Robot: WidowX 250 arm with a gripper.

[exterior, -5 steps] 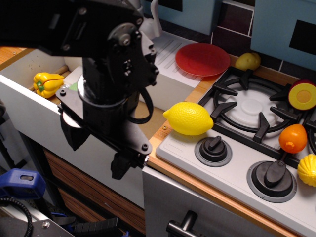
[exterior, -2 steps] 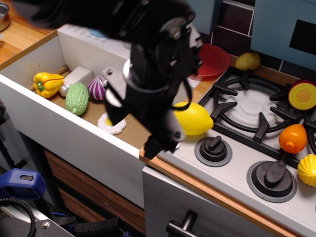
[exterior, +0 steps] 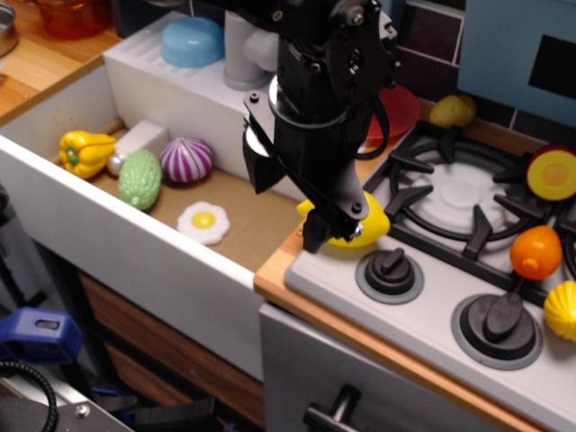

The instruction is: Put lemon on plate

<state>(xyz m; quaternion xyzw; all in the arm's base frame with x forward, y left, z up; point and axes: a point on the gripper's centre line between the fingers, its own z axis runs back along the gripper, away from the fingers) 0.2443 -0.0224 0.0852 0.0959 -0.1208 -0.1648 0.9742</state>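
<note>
The lemon is sitting on the stove's front-left corner, mostly hidden by the claw, whose opening cannot be judged. Likely light, rigid, slippery; gripping across its middle is advisable.

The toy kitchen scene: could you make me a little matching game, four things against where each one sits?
Things:
1. glossy bright-yellow plastic toy lemon
2. flat round red plastic plate
3. white-and-yellow toy fried egg
4. round light-blue plastic bowl

Places:
A. upside down on the white ledge
B. in the sink
C. behind the black arm, beside the burner grate
D. by the left stove knob, under the arm

Pairs: 1-D, 2-C, 3-B, 4-A
</note>
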